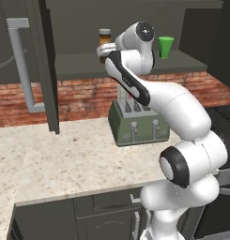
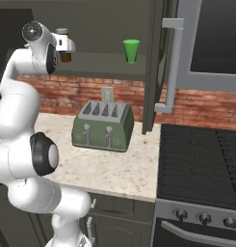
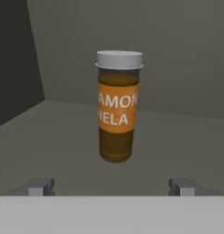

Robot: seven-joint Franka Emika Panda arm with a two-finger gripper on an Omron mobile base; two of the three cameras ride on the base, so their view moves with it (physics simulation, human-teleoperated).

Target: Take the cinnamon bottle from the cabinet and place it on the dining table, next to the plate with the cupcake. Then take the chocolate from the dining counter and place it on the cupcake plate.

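Note:
The cinnamon bottle stands upright on the cabinet shelf: brown, grey cap, orange label. In the left base view the cinnamon bottle peeks out behind the hand, and in the right base view the cinnamon bottle sits just past the wrist. My gripper is open, its two fingertips wide apart, short of the bottle with nothing between them. The plate, cupcake and chocolate are out of view.
A green cup stands on the same shelf to the right, also the green cup. Below, a green toaster sits on the speckled counter. An open cabinet door with a grey handle hangs left; a stove lies right.

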